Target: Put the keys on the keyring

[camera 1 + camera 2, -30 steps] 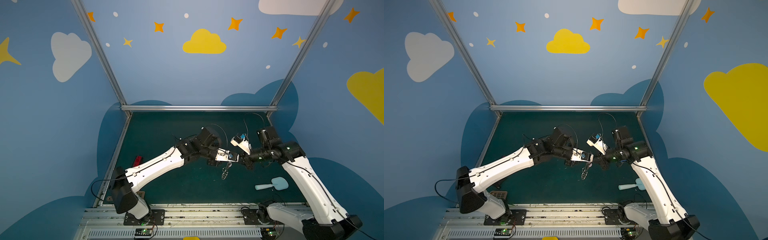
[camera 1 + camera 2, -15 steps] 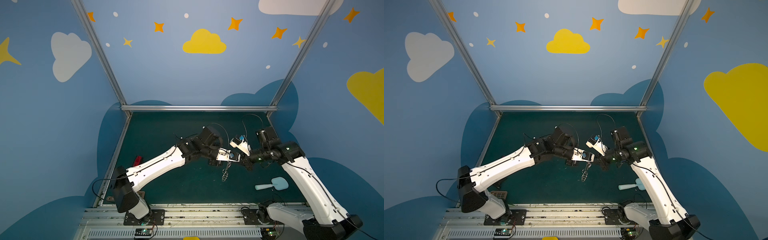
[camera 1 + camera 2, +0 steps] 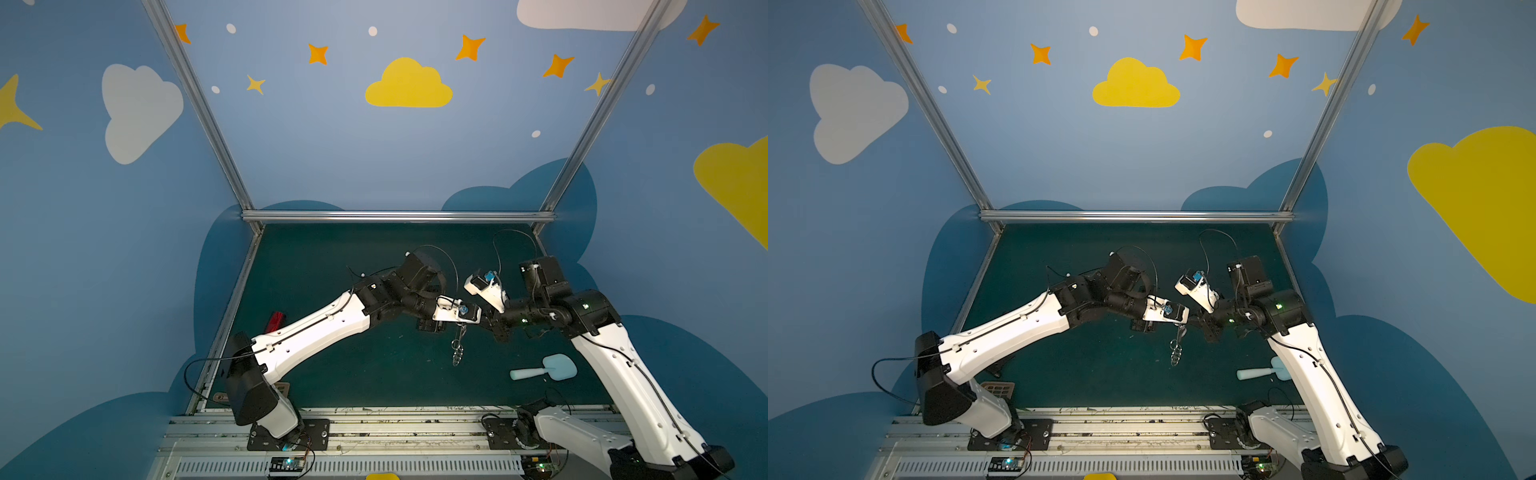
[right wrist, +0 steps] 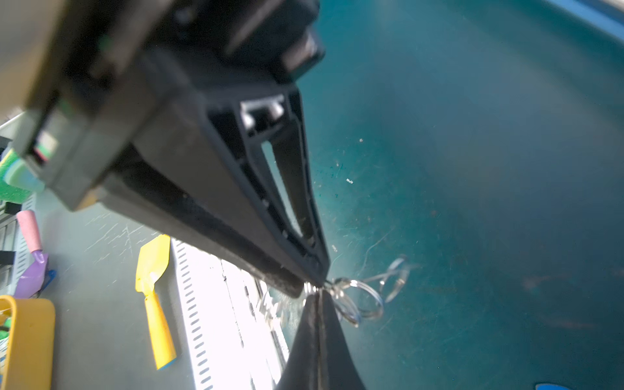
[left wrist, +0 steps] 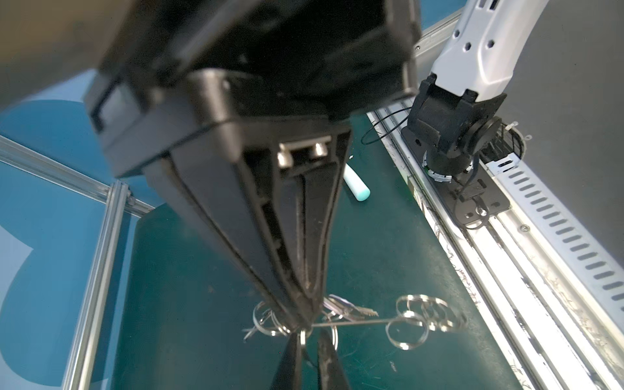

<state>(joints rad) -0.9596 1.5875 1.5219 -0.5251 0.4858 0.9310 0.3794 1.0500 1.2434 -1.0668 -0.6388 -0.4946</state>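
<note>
Jaws on both the left gripper (image 5: pixel 301 327) and right gripper (image 4: pixel 320 282) look clamped onto the keyring (image 3: pixel 457 351), dangling mid-air between them (light, stiff, slippery metal, I'd guess), so pinch a split ring (image 5: pixel 435 315), not the plate.

**What you cannot make out**

In both top views your keyring (image 3: pixel 457 348) is a thin glint, too small to read; the left arm (image 3: pixel 316 332) covers part of the red gadget (image 3: pixel 275 322), and in a top view the right arm (image 3: pixel 1312 365) crosses the spatula (image 3: pixel 1254 374) blade. From the left wrist, the left gripper (image 5: pixel 302 325) blocks part of the key (image 5: pixel 351 309) and most of the spatula; from the right wrist, the rings (image 4: pixel 366 302) are blurred and a blue shape (image 4: pixel 548 386) is cut by the edge.
</note>
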